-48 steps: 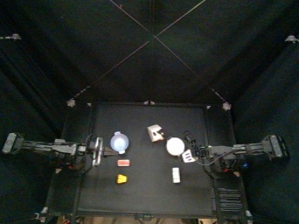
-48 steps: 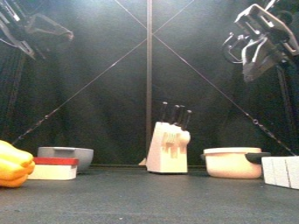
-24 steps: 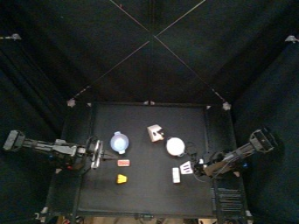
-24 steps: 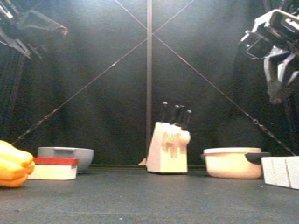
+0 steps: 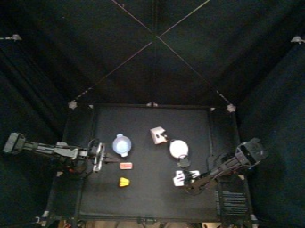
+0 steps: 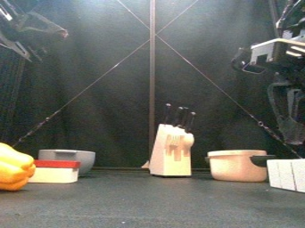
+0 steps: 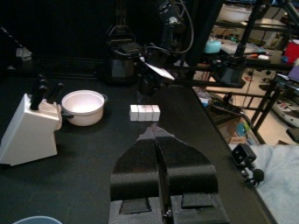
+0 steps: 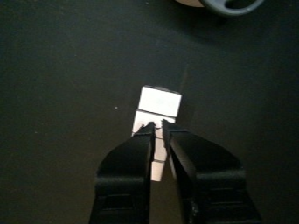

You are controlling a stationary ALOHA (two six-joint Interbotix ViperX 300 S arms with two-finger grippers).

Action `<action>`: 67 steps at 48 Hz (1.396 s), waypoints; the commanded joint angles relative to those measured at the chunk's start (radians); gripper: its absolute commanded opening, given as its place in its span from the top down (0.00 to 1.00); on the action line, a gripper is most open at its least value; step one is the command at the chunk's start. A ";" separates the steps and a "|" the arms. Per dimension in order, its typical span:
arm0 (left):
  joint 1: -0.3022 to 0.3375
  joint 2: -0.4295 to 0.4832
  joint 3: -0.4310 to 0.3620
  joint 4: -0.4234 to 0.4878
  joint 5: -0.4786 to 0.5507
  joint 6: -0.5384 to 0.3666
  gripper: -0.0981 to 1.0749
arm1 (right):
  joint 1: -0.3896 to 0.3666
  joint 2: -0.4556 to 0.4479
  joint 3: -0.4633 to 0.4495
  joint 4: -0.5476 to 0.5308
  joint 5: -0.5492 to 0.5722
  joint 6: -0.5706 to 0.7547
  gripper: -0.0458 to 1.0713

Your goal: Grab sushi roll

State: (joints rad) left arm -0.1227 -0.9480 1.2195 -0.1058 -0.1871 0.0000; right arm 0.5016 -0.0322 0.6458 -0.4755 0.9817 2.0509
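Note:
The sushi roll [image 5: 179, 178] is a small plain white oblong lying flat near the table's front right; it also shows in the right wrist view [image 8: 159, 103] and at the front view's right edge [image 6: 286, 174]. My right gripper [image 5: 190, 182] hovers directly over the roll's near end. Its jaws [image 8: 160, 131] stand almost together, leaving only a narrow slit through which the white piece shows, and they hold nothing. At the table's left side my left gripper [image 5: 96, 154] rests, shut and empty [image 7: 160, 131].
A blue bowl [image 5: 121, 144], a red-and-white piece [image 5: 125, 165] and a yellow piece [image 5: 124, 181] lie left of centre. A knife block [image 5: 159, 135] and a round white pot [image 5: 180, 149] sit behind the roll. The table's front edge is close.
My right arm has swung from the table's right side toward the front and come down, so its gripper now hangs over the sushi roll. The left arm has barely moved.

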 commanded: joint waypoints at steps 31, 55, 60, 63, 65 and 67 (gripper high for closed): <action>-0.002 0.005 -0.002 -0.002 -0.009 -0.002 0.94 | -0.006 0.046 -0.034 0.040 0.023 -0.011 0.13; -0.002 0.005 0.003 -0.002 -0.009 -0.002 0.94 | -0.023 0.078 0.014 0.052 -0.112 -0.009 0.14; -0.002 0.005 0.005 -0.002 -0.009 -0.002 0.94 | -0.028 0.078 0.029 0.052 -0.135 -0.009 0.14; -0.002 0.005 0.005 -0.002 -0.009 -0.002 0.94 | -0.029 0.078 0.034 0.052 -0.144 -0.009 0.14; -0.002 0.005 0.005 0.000 -0.009 -0.002 0.94 | -0.031 0.078 0.034 0.051 -0.150 -0.009 0.14; -0.002 0.005 0.005 -0.002 -0.009 -0.002 0.94 | -0.031 0.078 0.034 0.049 -0.152 -0.008 0.14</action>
State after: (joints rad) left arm -0.1227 -0.9480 1.2364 -0.1074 -0.1871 -0.0015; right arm 0.4755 0.0614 0.6872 -0.4234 0.8360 2.0402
